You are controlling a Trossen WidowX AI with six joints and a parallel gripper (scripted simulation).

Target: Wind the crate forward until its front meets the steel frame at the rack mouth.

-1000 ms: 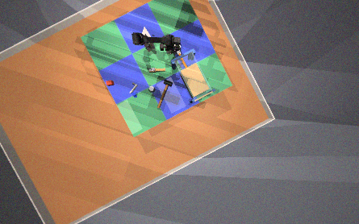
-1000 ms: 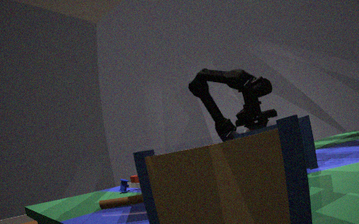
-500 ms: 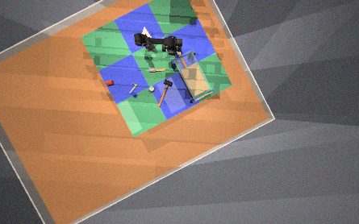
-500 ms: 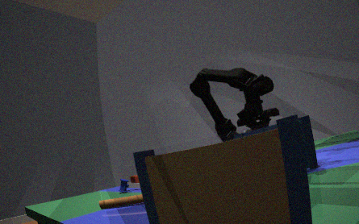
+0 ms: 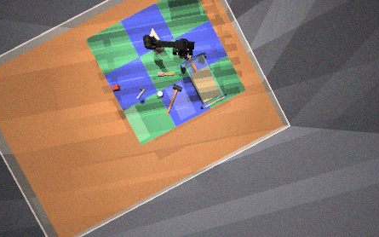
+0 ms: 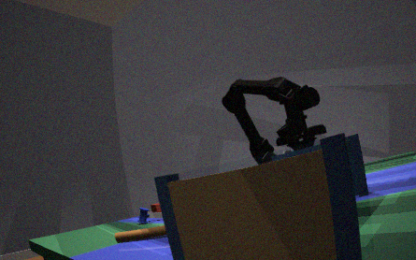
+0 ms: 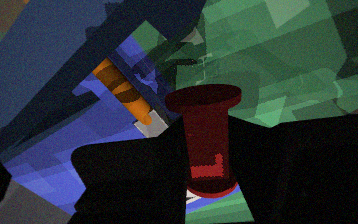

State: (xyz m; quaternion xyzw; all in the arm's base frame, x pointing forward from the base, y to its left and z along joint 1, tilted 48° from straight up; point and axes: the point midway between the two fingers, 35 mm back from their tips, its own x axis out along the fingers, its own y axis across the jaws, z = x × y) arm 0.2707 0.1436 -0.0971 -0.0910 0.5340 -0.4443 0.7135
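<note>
My gripper (image 7: 199, 118) (image 5: 184, 52) (image 6: 299, 139) is shut on the dark red knob (image 7: 206, 135) of the winch handle, which stands upright between the black fingers. It hangs by the mouth of the guard cubby (image 5: 200, 56) on the checkered mat. The tan crate (image 5: 205, 83) (image 6: 248, 215) lies inside the cubby, between blue frame posts (image 6: 340, 187). An orange bar with a grey tip (image 7: 125, 94) (image 5: 193, 66) lies by the cubby mouth. The winch itself is hidden under my hand.
On the mat (image 5: 115, 51) lie a hammer with an orange shaft (image 5: 173, 99), a white ball (image 5: 160, 94), a small grey tool (image 5: 140, 93), a tan-handled tool (image 5: 166, 73) and a red block (image 5: 116, 88) (image 6: 156, 208). The arm's base (image 5: 151, 42) stands at the mat's far side.
</note>
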